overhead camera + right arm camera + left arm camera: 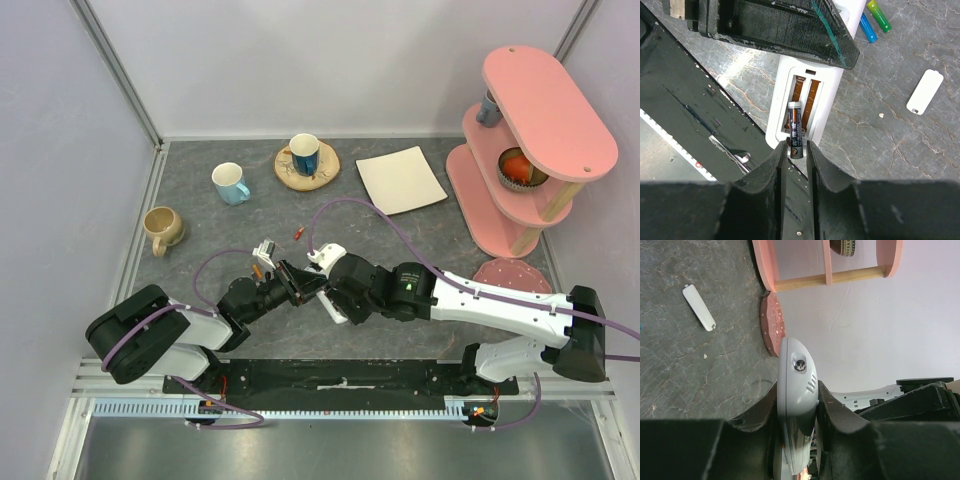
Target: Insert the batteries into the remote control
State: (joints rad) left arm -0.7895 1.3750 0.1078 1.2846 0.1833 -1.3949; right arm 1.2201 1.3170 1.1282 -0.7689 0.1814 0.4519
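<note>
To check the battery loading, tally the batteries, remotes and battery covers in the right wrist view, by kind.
batteries: 3 (dark battery, blue battery, green battery)
remote control: 1
battery cover: 1
total: 5

The tabletop (200, 155) is a dark grey slab with a mottled, stone-like pattern veined in paler lines. Plain pale walls close it in on three sides: a back wall (330, 60), a left wall (60, 150) and a right wall (620, 80), all faintly lilac-white. Slanting metal posts (112, 65) mark the rear corners, and a metal frame runs along the left edge. At the right rear stands a pink tiered shelf (540, 110) with rounded boards and pale wooden uprights. A black rail (340, 380) lies along the near edge, with a slotted white strip (300, 408) just below it. The light is soft and even, and shadows are faint.
</note>
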